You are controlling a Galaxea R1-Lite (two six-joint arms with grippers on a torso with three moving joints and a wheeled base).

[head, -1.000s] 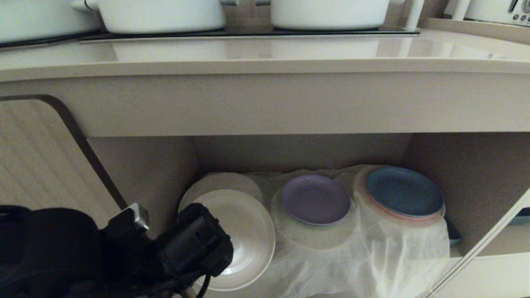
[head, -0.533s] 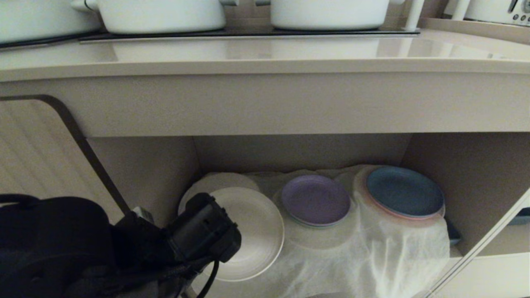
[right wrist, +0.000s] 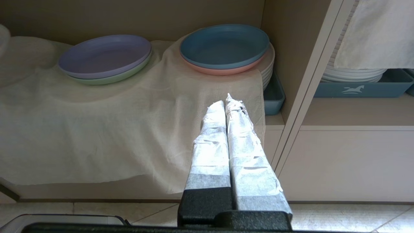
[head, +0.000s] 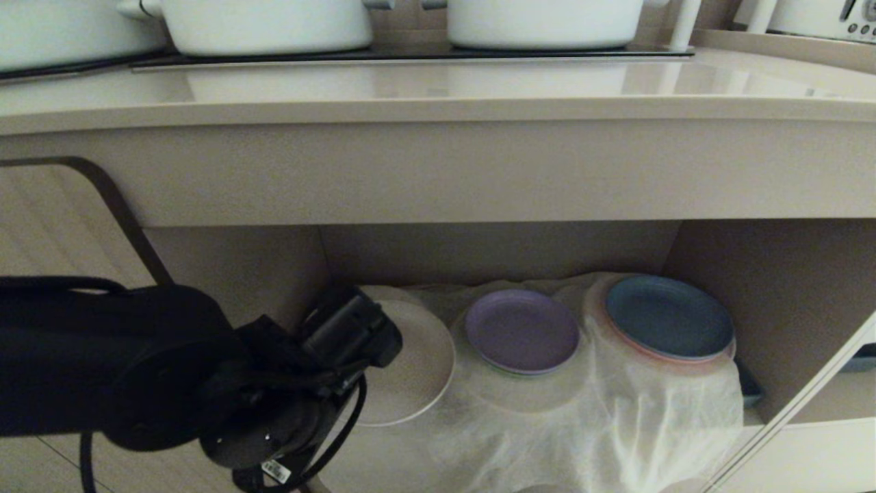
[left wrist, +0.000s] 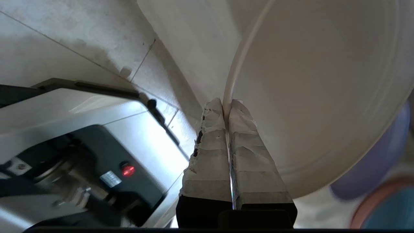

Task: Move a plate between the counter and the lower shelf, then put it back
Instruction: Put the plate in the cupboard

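Take the long pale-beige counter (head: 438, 96) as your landmark and read across from its left end. Below that left end your left gripper (left wrist: 227, 103) has its taped fingers (left wrist: 210, 152) pressed together on the rim of the round matte cream-beige plate (head: 410, 366), so the plate hangs from one thin edge pinch at the left mouth of the beige open-fronted lower shelf (head: 787, 308), under the counter and clear of its thick front edge. Beneath the counter's middle, a matte purple plate (head: 522, 330) rests on a light-green plate on the crinkled white gauzy cloth (head: 602, 424); beneath its right part a blue plate (head: 668, 316) sits on its own stack. Your right gripper (right wrist: 228, 101) is closed on nothing, hanging in front of the shelf below the counter's right part, apart from the cloth. The main risk is the grip: a rim pinch gives little hold against the plate's weight, so a quick wrist roll could let it pivot or slip out. Lifting straight up could knock the far rim against the counter's underside or front edge. Swinging right under the counter could clip the purple plate, and dragging low could snag the cloth and pull the neighbouring plates with it.
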